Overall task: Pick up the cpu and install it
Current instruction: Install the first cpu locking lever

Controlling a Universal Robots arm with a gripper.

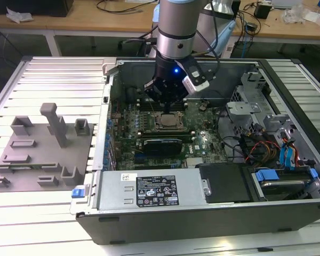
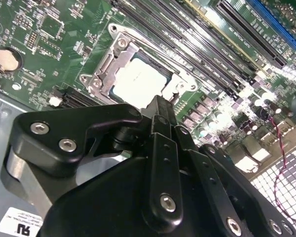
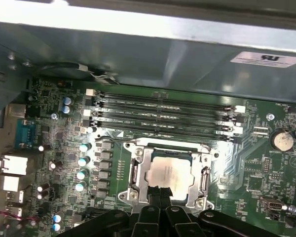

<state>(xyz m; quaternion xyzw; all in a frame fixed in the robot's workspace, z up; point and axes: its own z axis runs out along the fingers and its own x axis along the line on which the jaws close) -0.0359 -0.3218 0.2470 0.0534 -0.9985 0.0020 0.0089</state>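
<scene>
Silvery square metal-topped cpu (image 1: 169, 121) lies in its steel-framed socket (image 1: 156, 124), exterior view's centre; black hand (image 1: 167, 108), clenched empty, hangs just above — pressing a skewed chip could bend pins.

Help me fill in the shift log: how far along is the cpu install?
Looks done: the silvery-grey square cpu lies inside the metal socket frame on the green motherboard. In hand: nothing; the black end effector sits close over the cpu's edge, fingers together. Left: I cannot tell whether the chip is fully seated or the socket latched.
</scene>
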